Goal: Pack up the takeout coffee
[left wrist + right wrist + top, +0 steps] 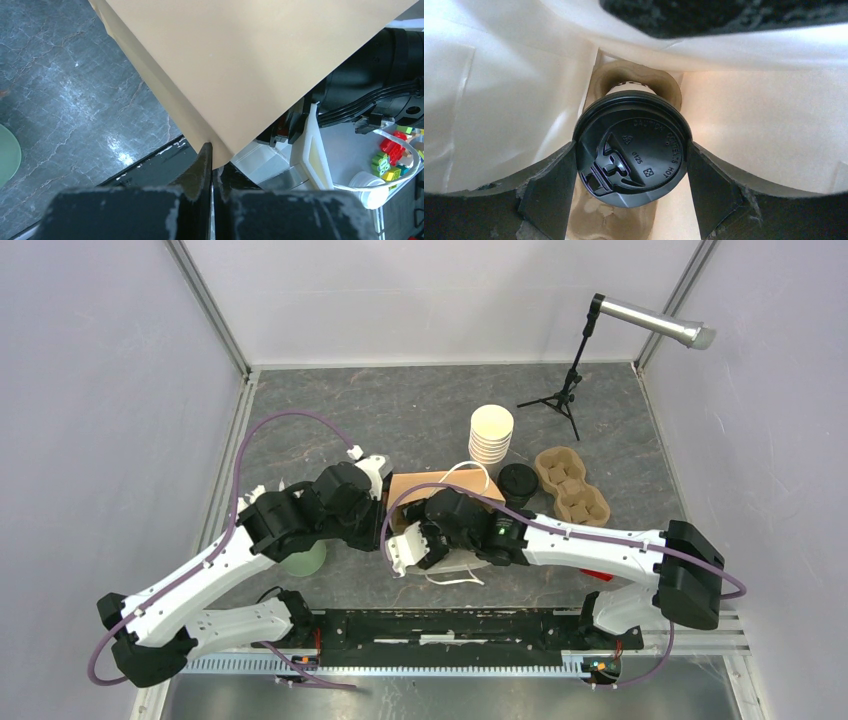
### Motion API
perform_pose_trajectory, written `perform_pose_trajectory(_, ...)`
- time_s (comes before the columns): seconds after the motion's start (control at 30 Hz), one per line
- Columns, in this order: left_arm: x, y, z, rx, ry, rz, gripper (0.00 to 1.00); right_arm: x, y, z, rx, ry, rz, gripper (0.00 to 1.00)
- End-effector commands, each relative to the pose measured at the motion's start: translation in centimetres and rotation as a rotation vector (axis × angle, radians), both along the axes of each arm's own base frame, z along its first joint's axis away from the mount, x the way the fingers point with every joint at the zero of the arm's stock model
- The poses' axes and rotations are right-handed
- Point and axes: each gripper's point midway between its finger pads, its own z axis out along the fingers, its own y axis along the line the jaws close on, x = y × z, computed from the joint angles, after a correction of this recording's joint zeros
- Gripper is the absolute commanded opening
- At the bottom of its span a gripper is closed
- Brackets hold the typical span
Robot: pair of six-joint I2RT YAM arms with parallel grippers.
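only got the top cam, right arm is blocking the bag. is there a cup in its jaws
Observer: Yes. The right wrist view shows the right gripper with its jaws against both sides of a black-lidded cup.
Operator: is it inside the bag
Observer: Yes. The paper bag walls surround it, and the cup appears seated in a pulp carrier pocket.
Operator: whats the left arm doing
Observer: The left gripper has its jaws shut on the bag's edge.
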Motion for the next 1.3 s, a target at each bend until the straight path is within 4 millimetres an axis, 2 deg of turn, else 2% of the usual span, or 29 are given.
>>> perform_pose_trajectory(0.0, -0.5, -1.9, 1.6, -0.100, 0.010, -0.037, 0.02, 1.4, -0.1, -0.7, 0.003, -0.038, -0.067, 0.70)
perform_pose_trajectory(0.47, -0.5, -2.9, 2.4, -0.121, 0.018, -0.067, 0.02, 1.3, 0.3, -0.7, 0.009, -0.055, -0.072, 0.77)
perform_pose_trajectory(0.73, -0.5, -2.8, 2.3, -0.120, 0.020, -0.064, 0.02, 0.7, 1.2, 0.3, 0.061, -0.035, -0.041, 0.83)
perform_pose_trajectory(1.2, -0.4, -2.7, 2.3, -0.119, 0.014, -0.059, 0.02, -0.2, 0.7, 1.5, 0.109, -0.012, -0.025, 0.88)
perform_pose_trajectory(1.27, -0.4, -2.7, 2.3, -0.118, 0.014, -0.059, 0.02, -0.2, 0.5, 1.7, 0.118, -0.012, -0.031, 0.93)
